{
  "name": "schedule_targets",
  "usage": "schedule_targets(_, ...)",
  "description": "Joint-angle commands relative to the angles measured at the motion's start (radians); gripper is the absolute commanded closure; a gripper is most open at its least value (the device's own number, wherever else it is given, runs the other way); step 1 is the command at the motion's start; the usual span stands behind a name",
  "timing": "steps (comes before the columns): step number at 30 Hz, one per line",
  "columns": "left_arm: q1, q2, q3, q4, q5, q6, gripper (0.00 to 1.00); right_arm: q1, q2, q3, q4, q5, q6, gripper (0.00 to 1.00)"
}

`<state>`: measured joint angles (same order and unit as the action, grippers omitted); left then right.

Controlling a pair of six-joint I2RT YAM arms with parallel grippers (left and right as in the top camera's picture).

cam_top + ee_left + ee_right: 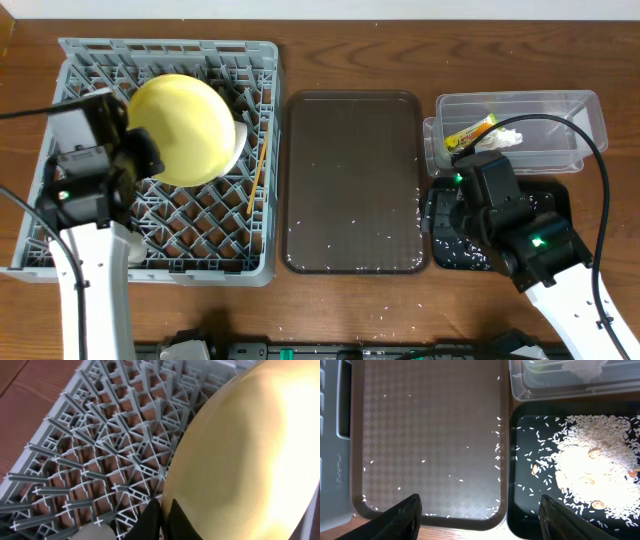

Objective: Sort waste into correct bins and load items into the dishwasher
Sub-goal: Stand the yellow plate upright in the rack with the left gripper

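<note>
My left gripper (164, 517) is shut on the rim of the round yellow plate (183, 128), holding it tilted above the grey dish rack (70, 60); the plate fills the right of the left wrist view (245, 455). A white bowl (236, 140) shows behind the plate, and wooden chopsticks (259, 168) lie in the rack. My right gripper (480, 515) is open and empty above the gap between the brown tray (430, 435) and the black tray (525, 510), which holds a heap of rice crumbs (590, 465). The clear tub (590, 105) holds the yellow-green wrapper (470, 130) and white tissue (500, 138). The blue bowl is hidden.
The dark brown serving tray (352, 180) lies between the rack and the bins, with scattered rice grains (497, 452) on it. A few grains lie on the wooden table (350, 310) near the front edge.
</note>
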<state>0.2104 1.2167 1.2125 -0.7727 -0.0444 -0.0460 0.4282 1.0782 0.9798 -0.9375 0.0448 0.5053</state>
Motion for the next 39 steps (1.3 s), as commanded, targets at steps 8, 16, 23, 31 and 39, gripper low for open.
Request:
schedule_targets(8, -0.209, 0.007, -0.023, -0.145, -0.317, -0.069, 0.93, -0.012, 0.0, 0.004, 0.003, 0.029, 0.003, 0.27)
schedule_targets(16, -0.29, 0.008, -0.026, -0.169, -0.348, -0.091, 0.92, -0.012, 0.0, 0.004, 0.001, 0.029, 0.003, 0.27)
schedule_targets(23, -0.355, 0.013, -0.026, -0.181, -0.393, -0.09, 0.92, -0.012, 0.0, 0.004, -0.002, 0.029, 0.003, 0.28)
schedule_targets(31, -0.442, 0.026, -0.026, -0.191, -0.481, -0.09, 0.93, -0.012, 0.0, 0.004, -0.006, 0.029, 0.003, 0.28)
schedule_targets(39, -0.492, 0.063, -0.026, -0.193, -0.532, -0.103, 0.93, -0.012, 0.0, 0.004, -0.031, 0.029, 0.003, 0.29)
